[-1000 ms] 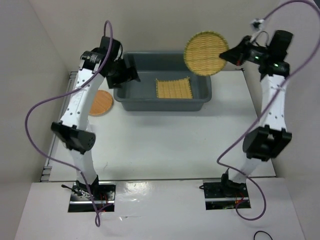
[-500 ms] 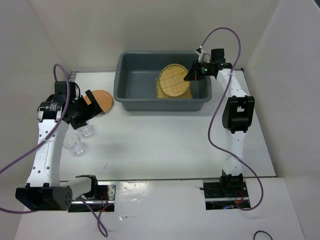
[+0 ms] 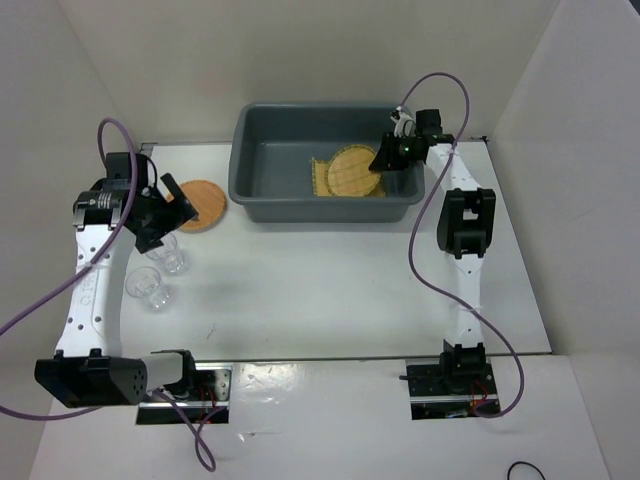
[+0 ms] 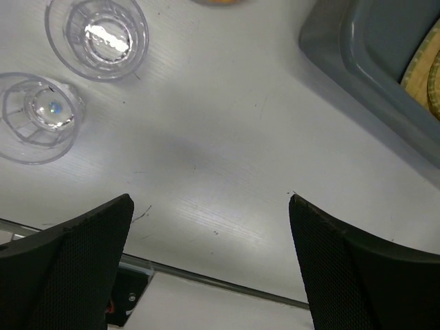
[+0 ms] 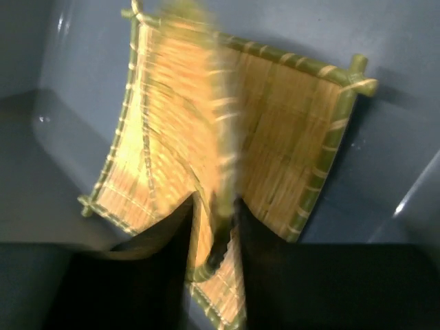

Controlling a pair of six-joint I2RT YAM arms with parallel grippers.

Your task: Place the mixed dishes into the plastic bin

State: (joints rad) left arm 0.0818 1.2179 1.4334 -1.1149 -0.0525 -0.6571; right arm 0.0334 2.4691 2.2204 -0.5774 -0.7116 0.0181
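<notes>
Two glass cups [image 3: 172, 258] on table [image 3: 320, 290], left, beside wide-apart left jaws; tan woven disc [image 3: 353, 172] between right jaws in plastic bin [image 3: 320, 211], grip undeterminable.

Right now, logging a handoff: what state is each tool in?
Left tool: open, empty.
Right tool: opening around the round tan woven disc, at its rim.

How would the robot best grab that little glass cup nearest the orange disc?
Probably by its rim, from straight above: the cup stands upright, mouth open, so one finger can slip inside and one outside its wall.
</notes>
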